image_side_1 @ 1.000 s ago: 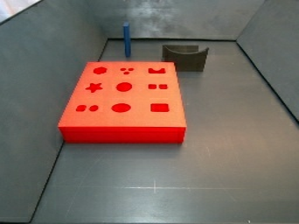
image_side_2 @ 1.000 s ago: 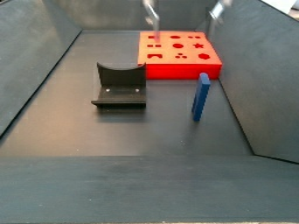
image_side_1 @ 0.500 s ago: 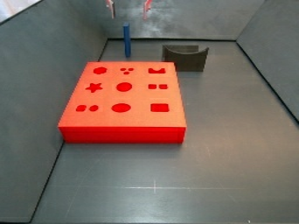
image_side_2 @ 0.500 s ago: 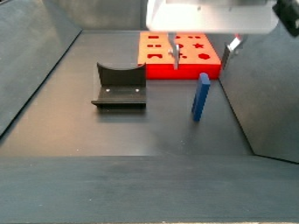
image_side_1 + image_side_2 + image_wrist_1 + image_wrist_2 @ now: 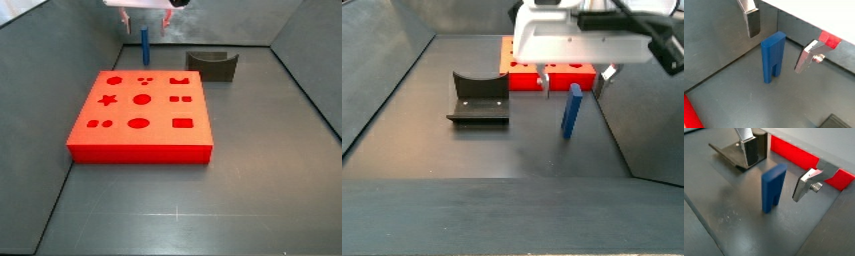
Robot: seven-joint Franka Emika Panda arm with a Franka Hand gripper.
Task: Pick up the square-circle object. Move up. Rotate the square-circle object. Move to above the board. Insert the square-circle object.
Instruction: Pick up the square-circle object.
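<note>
Stood upright on the grey floor, the square-circle object, between the wide-spread fingers of the gripper, untouched by either pad. Lay apart with its cutouts unfilled, the board. Showed in a wrist view, a red tab beside one finger.

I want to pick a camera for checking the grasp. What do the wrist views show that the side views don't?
The wrist views show more clearly the hand open, a finger on each side of the upright square-circle object and not touching it. Only the side views show the whole board with its cutouts, and the complete dark grey holder. Both show the square-circle object standing on the floor, with the hand around or just above it.
</note>
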